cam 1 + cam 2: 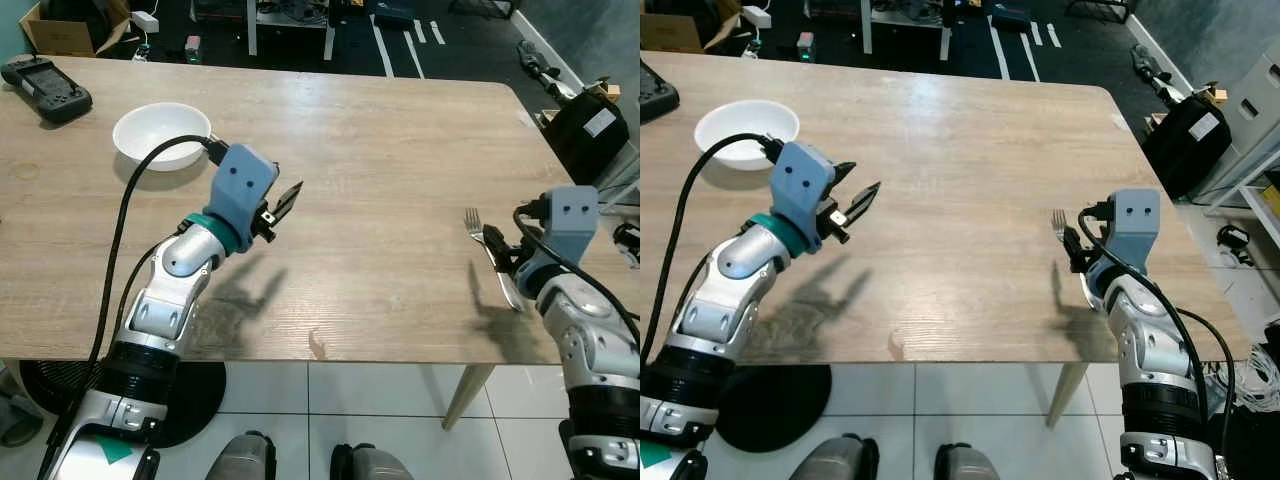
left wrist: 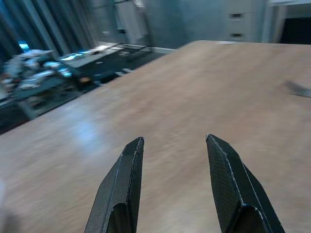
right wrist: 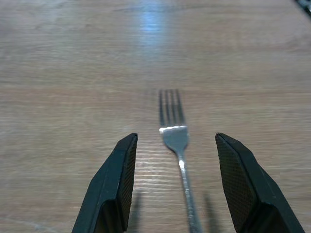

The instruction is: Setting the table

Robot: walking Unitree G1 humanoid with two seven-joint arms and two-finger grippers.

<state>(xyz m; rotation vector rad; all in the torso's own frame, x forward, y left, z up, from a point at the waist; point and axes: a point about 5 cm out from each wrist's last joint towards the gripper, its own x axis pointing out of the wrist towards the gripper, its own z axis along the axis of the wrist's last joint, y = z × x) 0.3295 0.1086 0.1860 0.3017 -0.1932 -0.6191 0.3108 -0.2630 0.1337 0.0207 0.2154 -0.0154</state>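
1. Fork (image 3: pixel 178 145): lies flat on the wooden table (image 1: pixel 400 180), near the robot's right-hand end and close to the near edge. Its long axis runs from the near edge toward the far side; the tines point away from the robot, the handle back toward it.
2. Appearance of fork: silver metal, four slender tines, a narrow neck widening into a plain handle. The lower handle shows beside the right gripper in the left head view.
3. Right gripper (image 3: pixel 176 184): fingers parted, one on either side of the fork's neck and handle, with table visible between each finger and the metal. No contact seen. In the head views the gripper sits just above the fork, low over the table.
4. Left gripper (image 1: pixel 285 203): held above the table surface on the robot's left half, fingers spread and holding nothing; its shadow falls on the wood below it. The left wrist view shows bare tabletop between the two black fingers.
5. Bowl (image 1: pixel 160 135): white, round, upright, on the far left part of the table, well apart from the fork. The left arm's black cable crosses in front of it.
6. Black handheld device (image 1: pixel 45 88): rests at the far left corner of the table, beyond the bowl.
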